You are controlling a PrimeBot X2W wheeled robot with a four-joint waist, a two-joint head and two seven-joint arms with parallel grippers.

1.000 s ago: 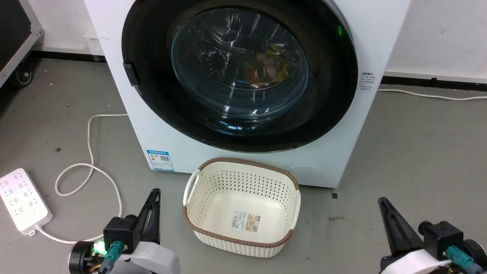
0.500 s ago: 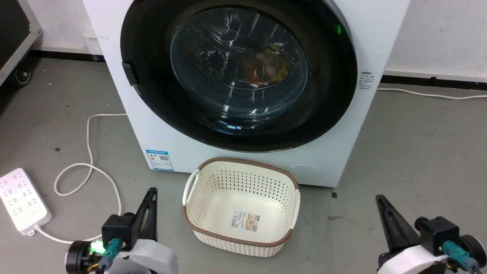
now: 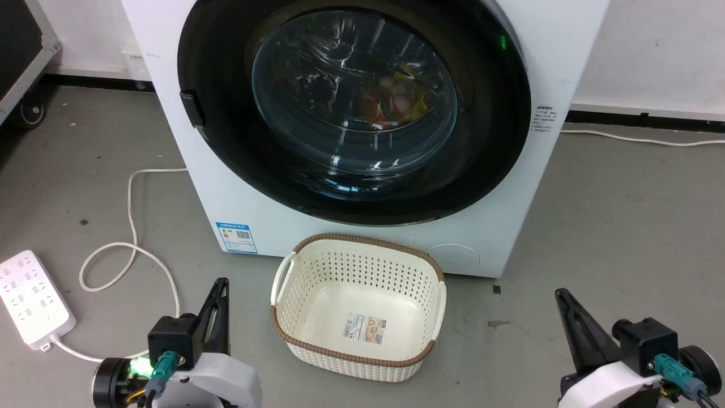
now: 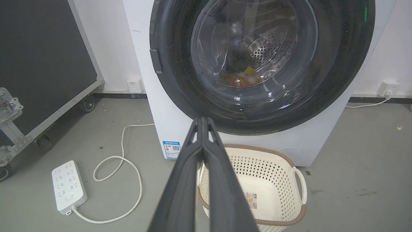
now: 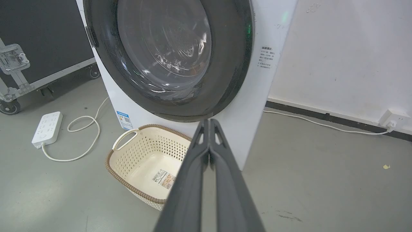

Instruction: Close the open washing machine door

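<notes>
While the two grippers sit low at the bottom corners of the head view, the washing machine door (image 3: 354, 107) fills the upper middle, lying flush against the white front of the washing machine (image 3: 238, 198). Its latch edge is on the left. Through its glass window (image 3: 354, 93) some colourful laundry (image 3: 396, 105) shows inside the drum. A cream laundry basket (image 3: 362, 266) with a brown rim stands on the grey floor (image 3: 612, 226) just in front of the machine, below the door. The left gripper (image 3: 220, 289) is to the basket's left, its dark fingers pressed together and holding nothing. The right gripper (image 3: 563, 301) is well to the basket's right, likewise closed up and empty. A white power strip (image 3: 31, 303) lies at the far left, its cable (image 3: 133, 249) looping toward the machine.

From the left wrist, the left gripper (image 4: 202, 120) has its fingers meeting at the tips, which point at the door's lower rim. A black flight case (image 4: 42, 58) on castors stands at the left.

From the right wrist, the right gripper (image 5: 209, 121) has its two fingers touching at the tips, aimed at the door's lower rim, and a wall socket (image 5: 391, 117) shows at the far right.
</notes>
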